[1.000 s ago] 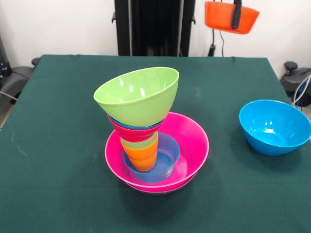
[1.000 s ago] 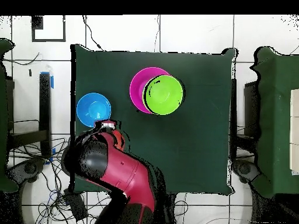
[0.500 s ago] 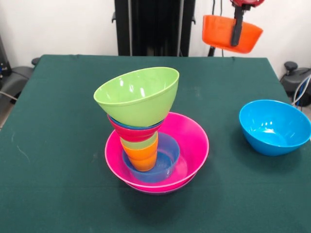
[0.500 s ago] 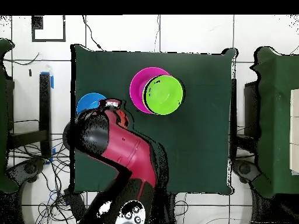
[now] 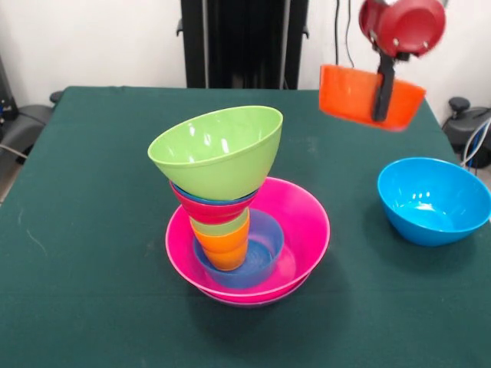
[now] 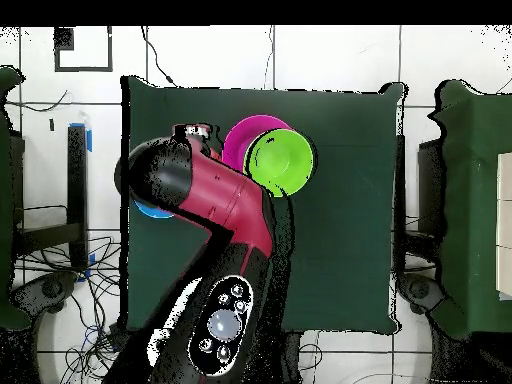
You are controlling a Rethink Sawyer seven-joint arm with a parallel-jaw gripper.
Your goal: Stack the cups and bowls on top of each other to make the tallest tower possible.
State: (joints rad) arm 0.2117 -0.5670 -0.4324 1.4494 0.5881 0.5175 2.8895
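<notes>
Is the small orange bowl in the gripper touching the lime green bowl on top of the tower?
Apart. In the front view the orange bowl hangs in the air, held by the gripper, with bare table between it and the lime green bowl.

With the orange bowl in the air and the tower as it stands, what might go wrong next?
The lime green bowl sits tilted atop the tower, so any nudge may topple it.

The gripper holds the small orange bowl by one rim only, hanging tilted; it may slip or land crooked.

The tower's narrow cup stem carries wider bowls, so added weight may tip it.
</notes>
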